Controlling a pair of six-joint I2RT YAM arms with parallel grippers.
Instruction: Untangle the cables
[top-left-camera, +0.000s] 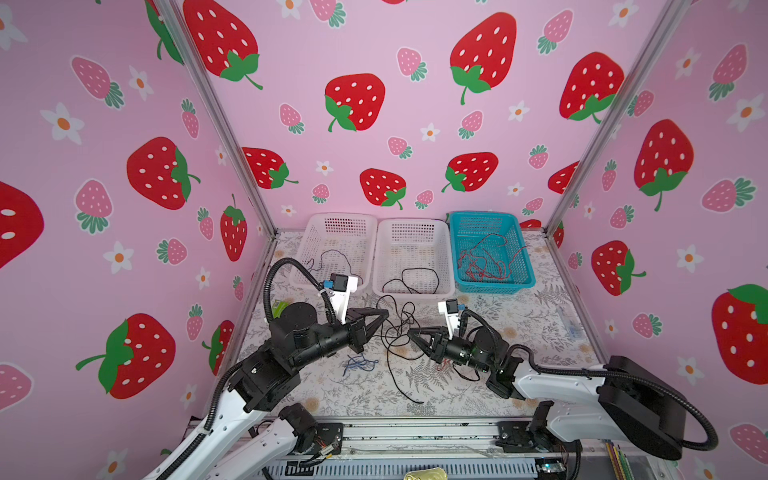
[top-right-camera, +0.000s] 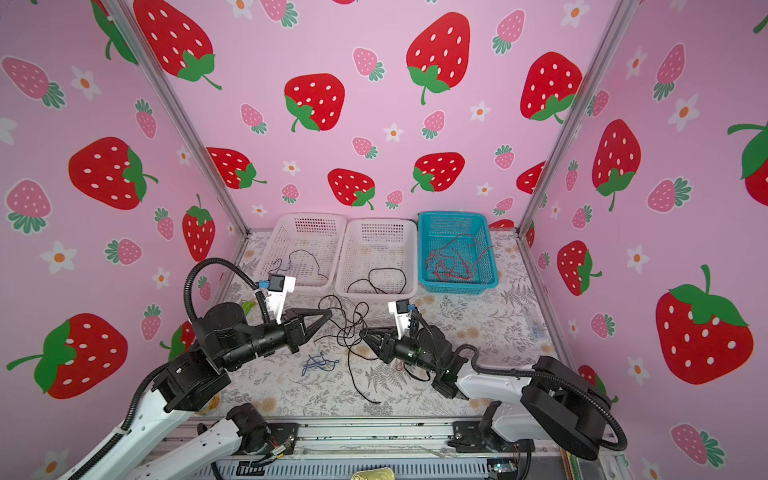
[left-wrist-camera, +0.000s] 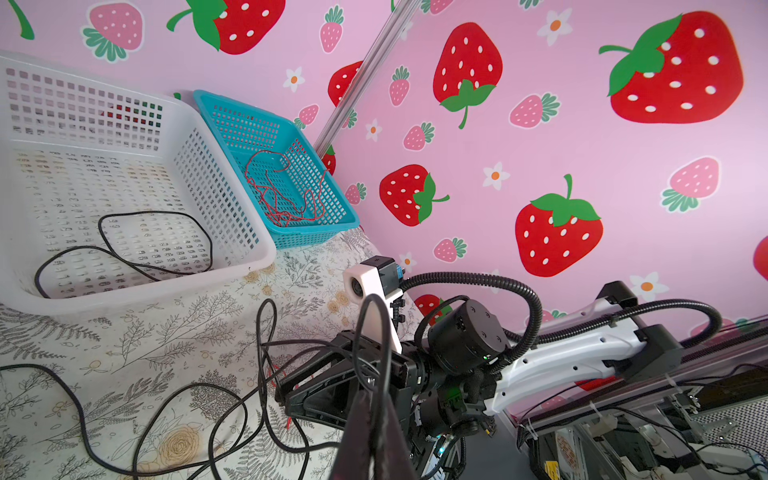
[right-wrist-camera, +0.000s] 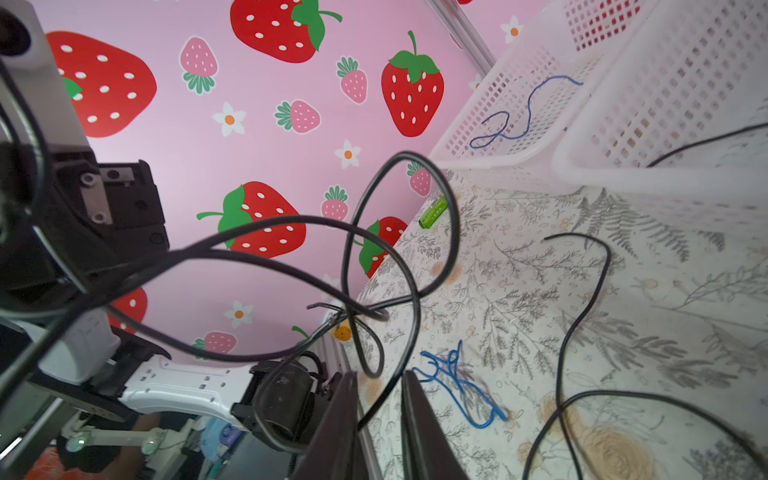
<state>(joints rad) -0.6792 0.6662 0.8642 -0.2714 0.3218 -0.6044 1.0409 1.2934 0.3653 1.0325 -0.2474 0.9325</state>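
A tangle of black cables (top-left-camera: 395, 328) lies mid-table between the two arms in both top views. My left gripper (top-left-camera: 384, 316) is shut on one black strand, which rises from between its fingers (left-wrist-camera: 361, 419) in the left wrist view. My right gripper (top-left-camera: 411, 332) faces it from the right, jaws parted. A black strand (right-wrist-camera: 390, 386) runs loosely through the gap, narrower than it. A small blue cable (top-left-camera: 359, 365) lies on the cloth below the left gripper. A red cable end (top-left-camera: 444, 365) shows under the right wrist.
Three baskets stand at the back. The left white basket (top-left-camera: 316, 226) holds a thin blue cable (right-wrist-camera: 519, 120), the middle white basket (top-left-camera: 380, 257) a black loop (top-left-camera: 411, 280), the teal basket (top-left-camera: 525, 266) red cables (top-left-camera: 486, 262). A green item (top-left-camera: 279, 307) lies by the left wall.
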